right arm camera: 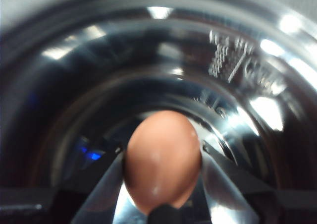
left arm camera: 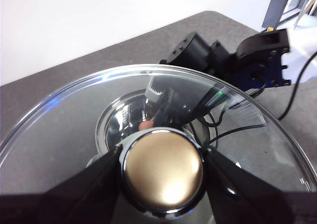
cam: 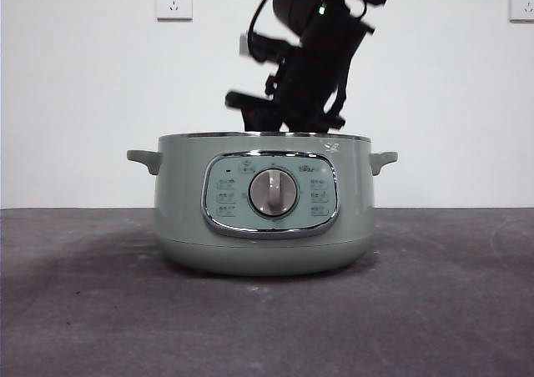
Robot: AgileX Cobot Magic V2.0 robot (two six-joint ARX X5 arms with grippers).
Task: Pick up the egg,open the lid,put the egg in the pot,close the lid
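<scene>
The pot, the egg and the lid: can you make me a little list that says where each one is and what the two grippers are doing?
pot: stands on the dark table, lid off
egg: held inside the shiny pot, in the right gripper
lid: lifted up above the pot, held by its knob
left gripper: shut on the knob
right gripper: shut on the egg, reaching down into the pot
egg let go yet: no

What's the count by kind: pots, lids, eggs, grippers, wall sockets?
Pale sage-green electric pot: 1
Clear glass lid with round knob, clamped by left gripper: 1
Reddish-brown egg, clamped by right gripper inside the pot: 1
Grippers: 2
White wall sockets: 2
Total: 7
</scene>
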